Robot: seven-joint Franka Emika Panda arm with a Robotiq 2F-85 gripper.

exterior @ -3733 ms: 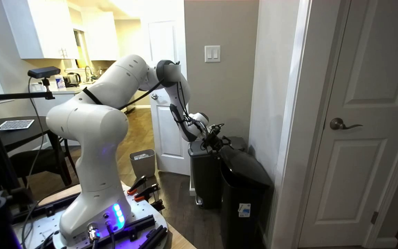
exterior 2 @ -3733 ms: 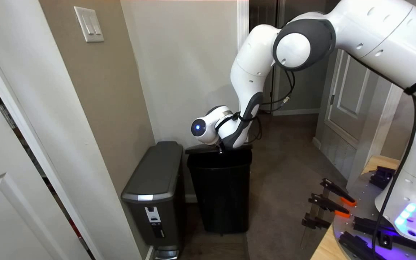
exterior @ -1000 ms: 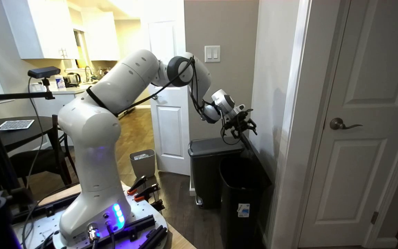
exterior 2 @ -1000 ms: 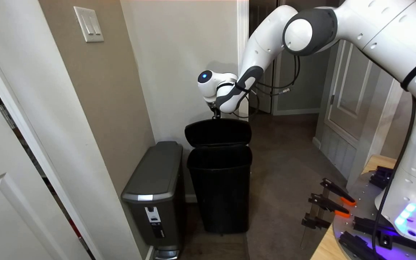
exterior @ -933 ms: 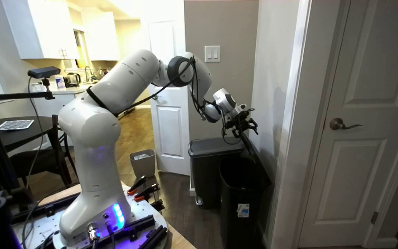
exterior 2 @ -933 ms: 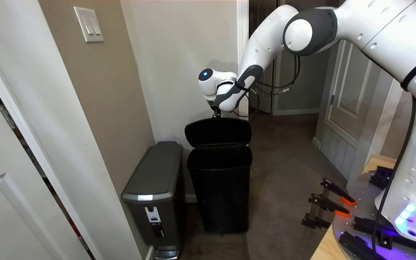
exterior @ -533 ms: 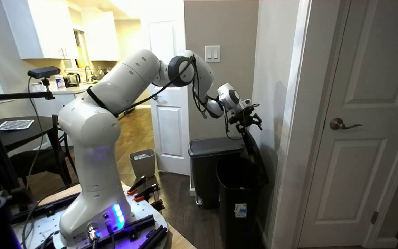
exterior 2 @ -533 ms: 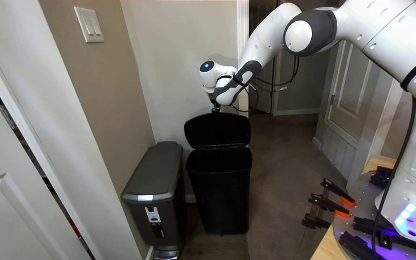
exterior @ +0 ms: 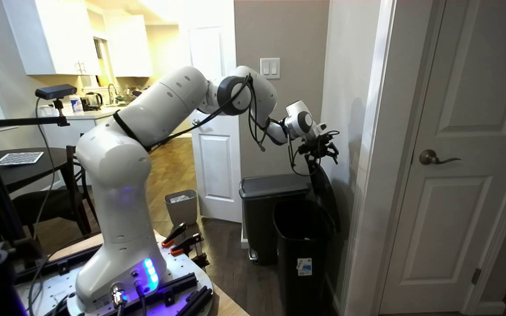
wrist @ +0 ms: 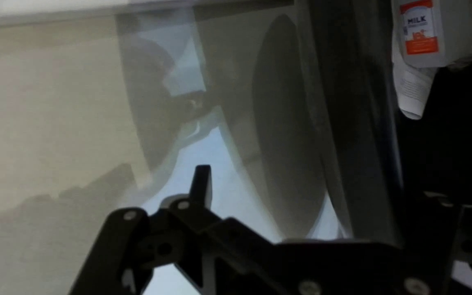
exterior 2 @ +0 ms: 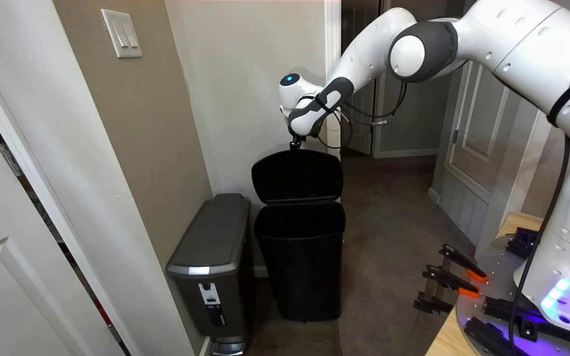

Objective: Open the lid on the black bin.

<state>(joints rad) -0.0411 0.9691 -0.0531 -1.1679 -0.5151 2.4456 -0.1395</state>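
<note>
The black bin [exterior: 299, 285] stands by the wall with a white label [exterior: 304, 266] on its front. It also shows in an exterior view [exterior 2: 302, 277]. Its lid [exterior: 327, 193] is swung up, near upright, in both exterior views [exterior 2: 297, 175]. My gripper [exterior: 333, 159] is at the lid's raised upper edge, close to the wall. In the wrist view my gripper [wrist: 320, 188] is spread wide; one finger [wrist: 201, 186] is on the wall side. The lid [wrist: 363, 143] runs between the fingers; whether they touch it is unclear.
The grey bin [exterior 2: 211, 237], lid shut, stands beside the black bin. The wall [exterior: 345, 109] is close behind the lid. A milk jug [wrist: 432, 37] lies inside the black bin. A small waste basket [exterior: 182, 210] stands near the white door.
The lid has swung from low and tilted to nearly upright. My gripper has moved up and toward the wall with it. The black bin has shifted slightly away from the wall.
</note>
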